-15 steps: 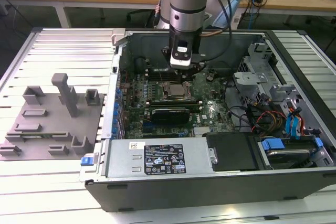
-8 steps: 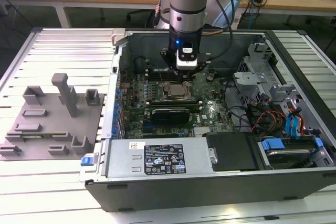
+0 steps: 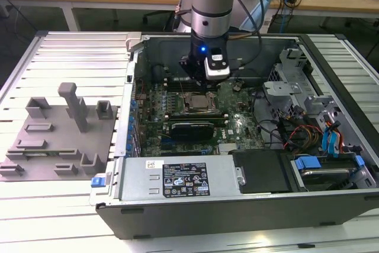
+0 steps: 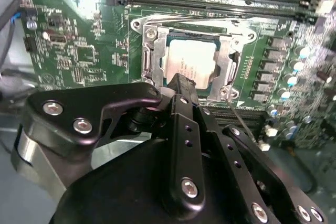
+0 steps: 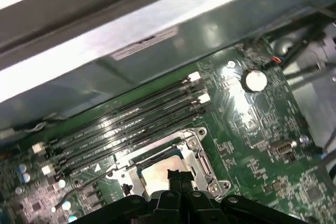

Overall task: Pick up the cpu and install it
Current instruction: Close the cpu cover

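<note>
Above the socket frame (image 4: pixel 148 56) on the green motherboard (image 4: pixel 79 51), we find the gripper (image 4: pixel 181 81) hanging point-down from the arm (image 3: pixel 208 4), its tip just over one edge of the frame. We read the two black fingers (image 5: pixel 172 176) as pressed together, with only a thin seam between them in the first wrist view, and we see nothing caught between them.

The cpu (image 4: pixel 190 64) lies flat inside the socket frame, its silvery top facing up and the frame's metal running along its sides. In the second wrist view the fingers overlap one edge of the cpu; whether they touch it we cannot tell.

Just beside the socket frame run the long dark memory slots (image 5: pixel 126 129), parallel to one of its sides, and beyond them rises the grey wall of the computer case (image 5: pixel 157 51). A round coin cell (image 5: pixel 255 80) sits near the frame, past one of its corners. In the exterior view the labelled power supply (image 3: pixel 177 179) lies nearer the camera than the socket frame. A grey fixture plate (image 3: pixel 53 140) rests well apart from the frame, outside the case, toward the exterior view's left.
</note>
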`<move>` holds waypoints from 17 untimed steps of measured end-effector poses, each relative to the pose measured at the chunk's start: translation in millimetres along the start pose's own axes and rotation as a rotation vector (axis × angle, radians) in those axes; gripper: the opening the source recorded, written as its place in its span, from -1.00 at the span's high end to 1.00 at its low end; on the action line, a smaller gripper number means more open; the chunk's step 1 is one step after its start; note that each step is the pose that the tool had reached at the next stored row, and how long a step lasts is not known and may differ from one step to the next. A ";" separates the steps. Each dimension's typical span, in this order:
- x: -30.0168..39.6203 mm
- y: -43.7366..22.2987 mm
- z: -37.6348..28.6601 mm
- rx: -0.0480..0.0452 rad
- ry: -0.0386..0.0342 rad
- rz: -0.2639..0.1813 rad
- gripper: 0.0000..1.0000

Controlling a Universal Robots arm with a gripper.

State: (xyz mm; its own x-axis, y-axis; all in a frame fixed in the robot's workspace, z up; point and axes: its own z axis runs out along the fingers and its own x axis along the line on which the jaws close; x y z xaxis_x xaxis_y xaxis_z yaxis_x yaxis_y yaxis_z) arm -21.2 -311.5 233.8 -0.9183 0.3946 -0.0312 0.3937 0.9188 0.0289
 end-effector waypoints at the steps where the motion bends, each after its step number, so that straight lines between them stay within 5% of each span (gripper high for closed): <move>1: 0.0 0.0 0.1 -0.0005 0.0006 -0.029 0.79; 7: 0.0 0.0 0.8 0.0055 0.0010 -0.157 0.79; 10: 0.3 -0.1 0.9 0.0326 -0.0057 -0.242 0.79; 17: 0.0 -2.6 2.5 0.0292 -0.0049 -0.346 0.79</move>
State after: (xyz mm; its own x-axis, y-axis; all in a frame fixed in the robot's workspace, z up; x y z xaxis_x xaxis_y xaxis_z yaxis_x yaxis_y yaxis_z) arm -22.1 -313.9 231.3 -0.9975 0.0595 -0.0389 0.0601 0.9981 -0.0128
